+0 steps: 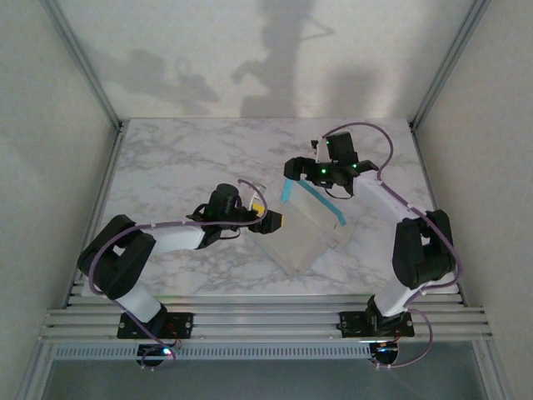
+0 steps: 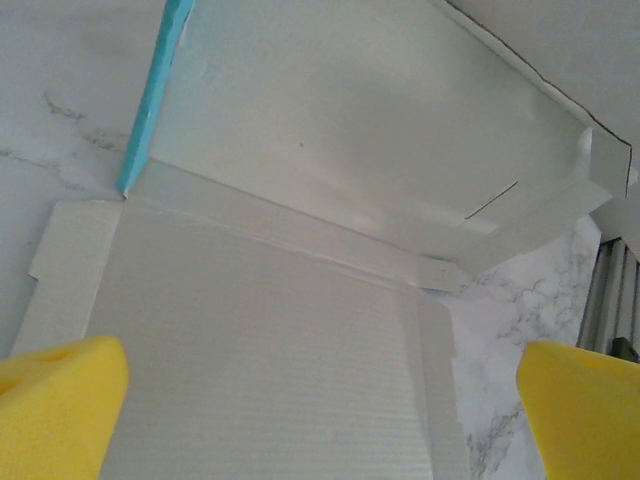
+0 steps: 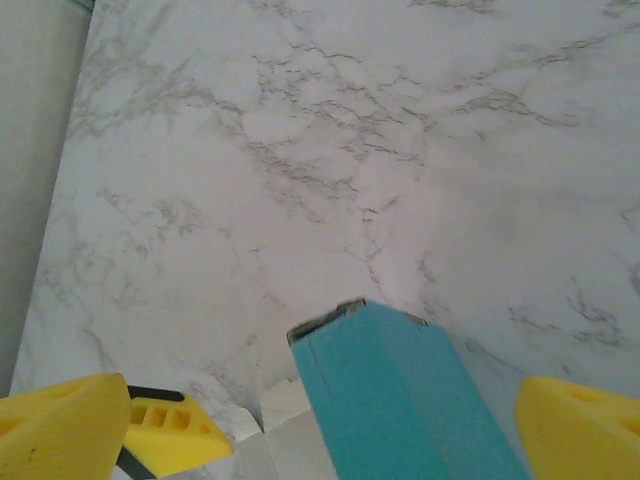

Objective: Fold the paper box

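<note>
The left gripper (image 1: 271,221) reaches in from the left with its jaws spread wide and holds nothing. In its wrist view the yellow fingers (image 2: 60,410) sit at the two lower corners, over the flat off-white panel (image 2: 260,340) of the box (image 1: 308,237); whether they touch it I cannot tell.

The box lies mid-table (image 1: 183,158), slightly right of centre between the two arms. It is partly raised: one panel flat on the marble, a larger one tilted up behind the crease (image 2: 290,235), with the turquoise side showing along the upper edges.

It looks like thin card, so I judge it very light and likely to skid on the smooth marble when pushed. It should be stiff across each panel, hinge readily at the creases, and dent or kink if squeezed mid-panel. The small corner tabs (image 2: 595,165) look the weakest part. The best hold is probably a shallow pinch on a flap's free edge, or a push along a crease line, while the other arm pins the flat panel down.

On the right, the right gripper (image 3: 325,425) is wide too, clamping nothing. A turquoise flap (image 3: 400,400) stands up between its fingers, well apart from the left one and close to the right one, where contact is unclear. That flap's upper corner looks slightly frayed, so it should be gripped below it.
</note>
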### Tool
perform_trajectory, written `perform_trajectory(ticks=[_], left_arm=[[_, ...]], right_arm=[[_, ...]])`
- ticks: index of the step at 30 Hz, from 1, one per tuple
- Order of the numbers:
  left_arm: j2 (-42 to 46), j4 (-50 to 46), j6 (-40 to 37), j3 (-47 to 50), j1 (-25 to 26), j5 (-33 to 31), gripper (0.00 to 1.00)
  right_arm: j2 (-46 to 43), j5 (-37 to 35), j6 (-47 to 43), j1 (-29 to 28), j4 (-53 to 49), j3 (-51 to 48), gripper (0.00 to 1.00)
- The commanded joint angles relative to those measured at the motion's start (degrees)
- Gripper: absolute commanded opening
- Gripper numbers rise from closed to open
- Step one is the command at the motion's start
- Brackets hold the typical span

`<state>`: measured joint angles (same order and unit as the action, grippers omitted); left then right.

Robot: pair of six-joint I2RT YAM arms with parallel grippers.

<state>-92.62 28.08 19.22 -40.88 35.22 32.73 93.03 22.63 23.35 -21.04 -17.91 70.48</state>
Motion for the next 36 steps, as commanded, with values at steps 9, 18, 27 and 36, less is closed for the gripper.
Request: perform_trajectory(ticks=[9,18,27,36], left_arm=[[-1.0,1.2,4.9,-0.2,-0.3,4.8,0.99],[-4.3,-5.5,7.1,-5.8,-2.2,6.4,0.99],[-8.9,-4.9,8.6,-9.2,-2.3,8.4,0.99],[-14.2,-4.3,8.4,-10.1,-2.3,10.2,0.99]], right_arm=[[-18.1,-8.4,-3.5,-5.6,-12.9,-3.6,0.99],[-29.2,-12.0,1.3,-15.1,-14.5,-14.8,0.99],[-33.3,-17.3,11.2,-22.6,-8.6,-26.9,0.99],[-28.3,-19.6,20.5,-27.2,4.0,-36.6,0.99]])
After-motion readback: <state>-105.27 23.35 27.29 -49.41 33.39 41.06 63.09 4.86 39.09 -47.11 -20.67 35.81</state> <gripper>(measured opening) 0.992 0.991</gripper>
